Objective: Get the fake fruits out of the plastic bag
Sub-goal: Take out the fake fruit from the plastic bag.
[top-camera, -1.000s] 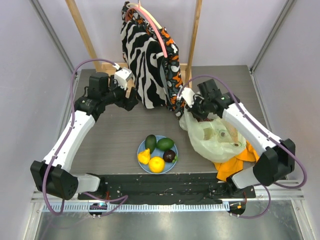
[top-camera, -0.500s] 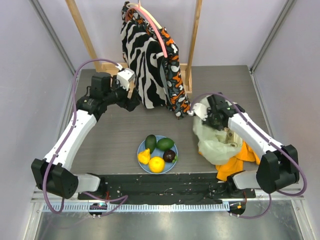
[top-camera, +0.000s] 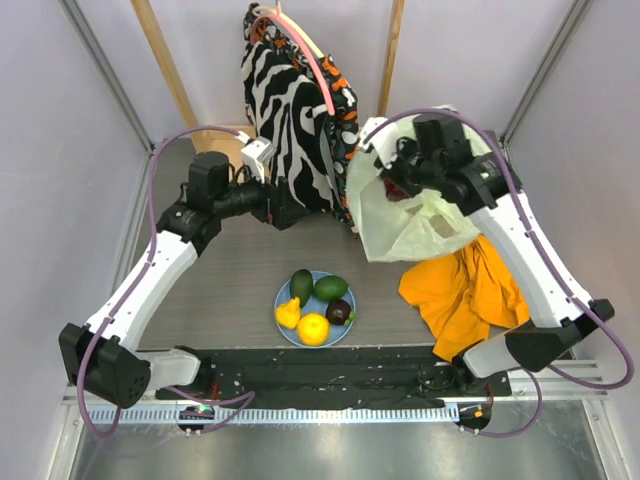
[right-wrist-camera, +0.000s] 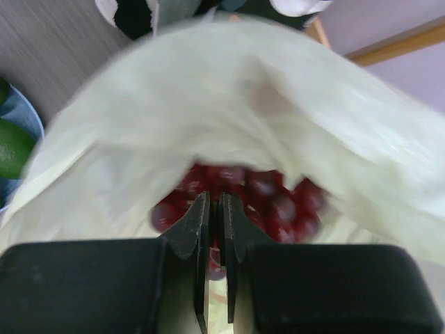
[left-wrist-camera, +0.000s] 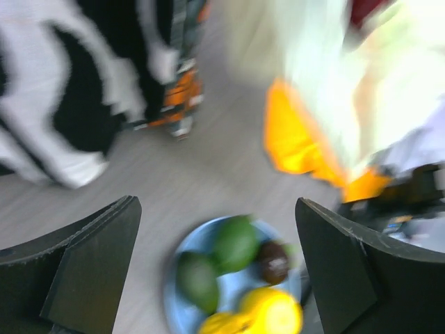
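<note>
The plastic bag [top-camera: 400, 225] is held off the table at the upper right of the top view, hanging crumpled from the right gripper [top-camera: 398, 186]. In the right wrist view the right gripper [right-wrist-camera: 215, 200] is seen with its fingers drawn almost together, only a thin slit left between them, and the pale film of the bag [right-wrist-camera: 243, 104] is draped over and around the tips. A cluster of dark red grapes [right-wrist-camera: 257, 195] is seen just beyond the fingertips, under the fold of the bag; whether the grapes themselves are pinched cannot be told.

The light blue plate [top-camera: 282, 298] is set at the lower centre of the table. On it are gathered two avocados [top-camera: 301, 285] [top-camera: 330, 288], a yellow pepper [top-camera: 288, 313], an orange ball [top-camera: 313, 329] and a dark purple-brown fruit [top-camera: 340, 311].

An orange cloth [top-camera: 465, 290] is spread on the table below the bag, at the right. A zebra-patterned garment [top-camera: 285, 110] is hung at the upper centre.

The left gripper [top-camera: 280, 208] is held just beside the lower edge of the garment. In the blurred left wrist view, the left gripper [left-wrist-camera: 215, 205] is shown wide apart with nothing between its fingers [left-wrist-camera: 90, 271], and the plate [left-wrist-camera: 170, 296] is seen below.
</note>
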Controlling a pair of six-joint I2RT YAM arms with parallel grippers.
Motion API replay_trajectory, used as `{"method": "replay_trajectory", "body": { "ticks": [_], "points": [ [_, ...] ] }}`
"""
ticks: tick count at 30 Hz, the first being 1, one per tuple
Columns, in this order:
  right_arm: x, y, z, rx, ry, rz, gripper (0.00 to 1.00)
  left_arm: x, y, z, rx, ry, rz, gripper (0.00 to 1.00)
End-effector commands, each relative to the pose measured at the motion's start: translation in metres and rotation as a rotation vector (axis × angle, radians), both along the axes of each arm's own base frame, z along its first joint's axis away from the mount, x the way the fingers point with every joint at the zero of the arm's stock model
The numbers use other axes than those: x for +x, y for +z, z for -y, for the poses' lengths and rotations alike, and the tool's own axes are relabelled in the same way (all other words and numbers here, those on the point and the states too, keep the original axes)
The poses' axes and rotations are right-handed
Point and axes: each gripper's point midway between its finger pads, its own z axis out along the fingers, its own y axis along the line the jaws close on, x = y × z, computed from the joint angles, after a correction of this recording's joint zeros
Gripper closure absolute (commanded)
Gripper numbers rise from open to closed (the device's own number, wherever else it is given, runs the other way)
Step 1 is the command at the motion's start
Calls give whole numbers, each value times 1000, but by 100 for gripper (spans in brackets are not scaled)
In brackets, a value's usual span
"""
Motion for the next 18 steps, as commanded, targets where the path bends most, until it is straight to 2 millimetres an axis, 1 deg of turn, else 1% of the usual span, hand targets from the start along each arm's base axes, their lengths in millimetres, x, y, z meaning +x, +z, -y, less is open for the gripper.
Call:
{"method": "replay_trajectory", "body": {
  "ticks": [1, 2, 3, 4, 5, 6, 7, 8, 9, 10, 12, 13, 14, 15, 16, 18],
  "points": [
    [6, -50, -5, -90, -103, -134, 99, -24, 53, 53, -304, -161, -80, 1],
    [6, -52, -1, -114, -107, -125, 99, -30, 55, 64, -304, -188, -83, 0],
    [4, -53, 2, -123, -106, -122, 99, -28, 49, 71, -296, -192, -100, 0],
    [-1, -48, 3, -110, -101, -114, 99, -27, 51, 76, -295, -193, -95, 0],
    [-8, -47, 0, -94, -74, -138, 99, -24, 48, 82, -286, -174, -98, 0],
    [-11, -43, -1, -78, -73, -143, 99, -19, 40, 84, -281, -155, -127, 0],
    [-15, -33, -2, -49, -76, -137, 99, -14, 39, 84, -282, -130, -134, 1],
    [-22, -32, 3, -56, -81, -149, 99, -10, 36, 84, -275, -110, -139, 1],
    [-26, -37, 8, -72, -92, -159, 99, -4, 33, 82, -266, -82, -131, 1],
    [-34, -31, 15, -73, -95, -139, 99, -3, 29, 82, -261, -80, -134, 1],
    [-45, -25, 17, -48, -79, -130, 99, -5, 27, 89, -281, -114, -151, 0],
    [-47, -20, 17, -28, -78, -119, 99, -8, 30, 94, -321, -123, -199, 0],
    [-49, -19, 17, -10, -93, -127, 99, -13, 28, 98, -354, -140, -255, 0],
    [-49, -18, 17, -5, -102, -131, 99, -15, 39, 106, -411, -187, -258, 0],
    [-48, -21, 16, -1, -109, -145, 99, -20, 38, 115, -460, -196, -363, 0],
    [-47, -28, 16, 22, -119, -170, 99, -27, 40, 126, -480, -247, -386, 0]
  ]
}}
